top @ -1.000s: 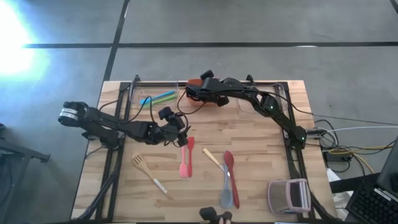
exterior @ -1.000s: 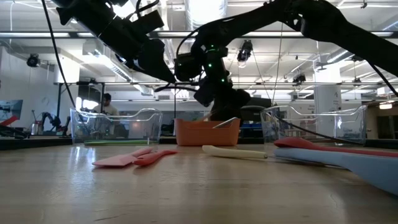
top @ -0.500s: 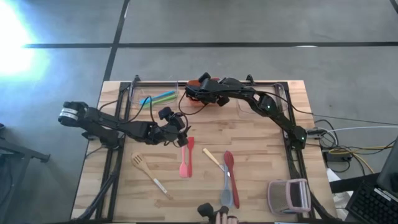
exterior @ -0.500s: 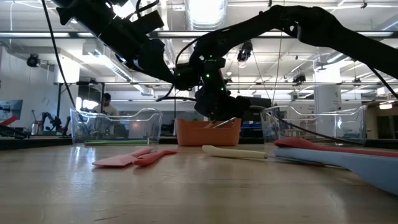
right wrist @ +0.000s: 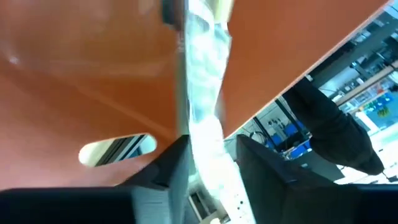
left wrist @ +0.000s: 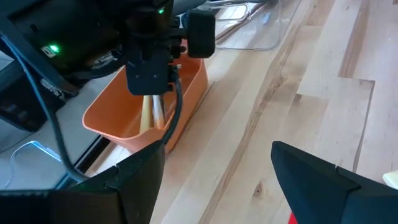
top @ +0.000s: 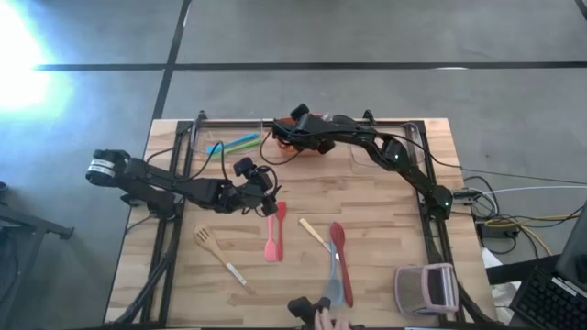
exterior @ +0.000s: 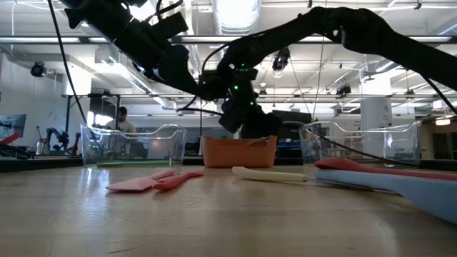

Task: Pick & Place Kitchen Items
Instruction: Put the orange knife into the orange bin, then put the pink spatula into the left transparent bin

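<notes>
While my right gripper (left wrist: 153,99) hangs over the one orange rectangular plastic bin (left wrist: 189,102) at the far middle of the wooden table (top: 385,211), a pale slim utensil (left wrist: 152,115) stands steeply under it. Its lower end is inside the bin and its long axis runs almost upright between my fingers. I cannot tell whether I clench it or have let it go.

My left gripper (top: 267,205) hovers with its fingers spread wide and empty, just left of centre.

Six utensils lie on the open table:
- One pink and one red spatula lie side by side, running near to far.
- One red spoon (top: 337,240) and one grey-blue spatula (top: 334,280) lie the same way.
- One pale wooden slotted spatula (top: 216,253) lies diagonally, with its head far-left.
- One cream-handled piece (top: 314,232) lies on a similar diagonal.

Two more, one green (top: 243,142) and one blue (top: 216,148), lie roughly left to right in the far-left clear plastic bin (top: 197,137). A second clear bin (top: 415,137) sits far right.
</notes>
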{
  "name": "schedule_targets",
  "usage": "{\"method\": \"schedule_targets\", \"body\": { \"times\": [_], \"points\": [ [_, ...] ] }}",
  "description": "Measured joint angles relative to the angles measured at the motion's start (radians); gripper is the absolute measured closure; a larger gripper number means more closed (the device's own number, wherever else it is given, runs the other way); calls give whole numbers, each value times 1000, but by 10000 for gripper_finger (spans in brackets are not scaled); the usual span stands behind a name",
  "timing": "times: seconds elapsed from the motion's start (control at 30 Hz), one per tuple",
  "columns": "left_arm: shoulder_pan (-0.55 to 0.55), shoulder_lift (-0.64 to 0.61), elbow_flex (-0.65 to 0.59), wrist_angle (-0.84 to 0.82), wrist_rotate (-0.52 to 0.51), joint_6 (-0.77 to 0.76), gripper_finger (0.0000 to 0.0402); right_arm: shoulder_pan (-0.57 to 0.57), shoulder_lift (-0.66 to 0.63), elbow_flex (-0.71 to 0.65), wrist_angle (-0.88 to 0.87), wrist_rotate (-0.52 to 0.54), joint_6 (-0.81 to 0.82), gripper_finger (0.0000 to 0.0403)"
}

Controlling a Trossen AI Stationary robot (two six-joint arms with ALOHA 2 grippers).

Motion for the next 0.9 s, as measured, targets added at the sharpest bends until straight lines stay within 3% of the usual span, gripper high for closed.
{"method": "schedule_targets", "body": {
  "times": [0.13, 0.33, 0.63, 0.9],
  "points": [
    [0, 0, 0, -3, 0, 0, 106, 0, 0, 1, 16, 3, 2, 234],
    [0, 0, 0, -10, 0, 0, 106, 2, -4, 1, 18, 76, 53, 213],
    [0, 0, 0, -11, 0, 0, 106, 31, -94, 3, 17, 73, 134, 212],
    [0, 0, 0, -12, 0, 0, 106, 74, -235, 3, -24, -70, 279, 239]
  ]
}}
